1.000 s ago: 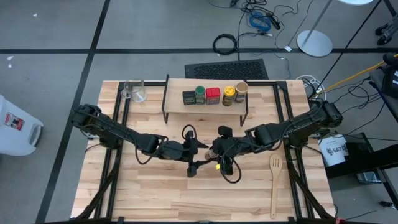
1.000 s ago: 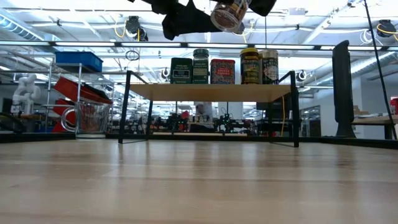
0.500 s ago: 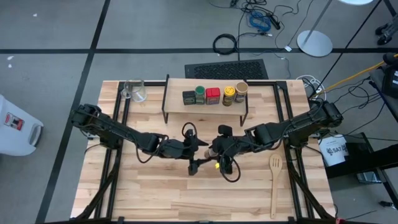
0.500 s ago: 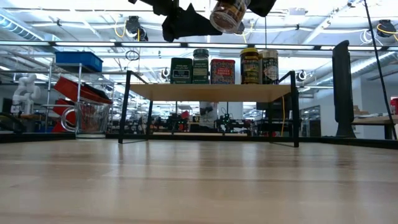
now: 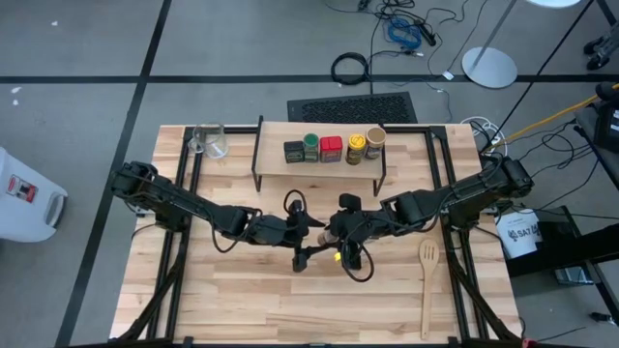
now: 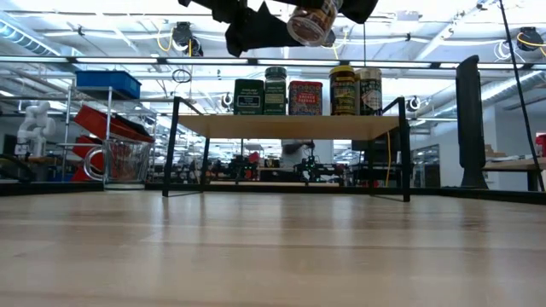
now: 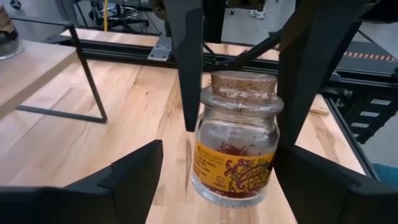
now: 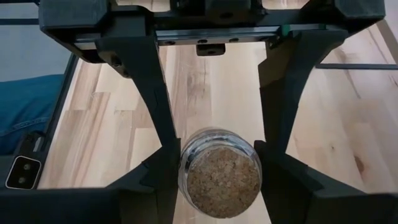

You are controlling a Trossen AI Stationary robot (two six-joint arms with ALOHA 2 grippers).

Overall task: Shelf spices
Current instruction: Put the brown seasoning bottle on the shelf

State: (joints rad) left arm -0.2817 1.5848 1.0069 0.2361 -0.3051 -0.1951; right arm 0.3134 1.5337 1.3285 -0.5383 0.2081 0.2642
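Observation:
The tiny brown jar (image 5: pixel 331 232) (image 6: pixel 311 21), clear glass with a cork lid and a yellow label, hangs in the air over the table's middle, in front of the shelf (image 5: pixel 274 160) (image 6: pixel 290 126). My right gripper (image 8: pixel 219 169) (image 5: pixel 336 232) is shut on it. My left gripper (image 7: pixel 217 149) (image 5: pixel 308 232) faces it from the left, open, with a finger on either side of the jar's lower body. Whether either finger touches the glass, I cannot tell. The dark tin (image 5: pixel 293 151), green-lidded jar (image 5: pixel 309 147), red tin (image 5: pixel 331 148), yellow jar (image 5: pixel 356 148) and tan jar (image 5: pixel 375 142) stand on the plank. My right gripper pinches the tiny jar at its glass shoulder (image 7: pixel 277 115), just below the cork (image 8: pixel 219 180), between the two fingers (image 7: pixel 189 74). The fingers slant down from the table's right, passing either side of the cork. The jar is lifted clear of the table and tilted.
A clear glass cup (image 5: pixel 211 141) stands on the table left of the shelf. A wooden spatula (image 5: pixel 427 285) lies near the table's right edge. The shelf plank is bare at its left end (image 5: pixel 271 155). Black metal shelf legs (image 7: pixel 87 74) stand close behind the grippers.
My left gripper has crept a little toward the jar held by my right gripper. The jar has stayed aloft in about the same place.

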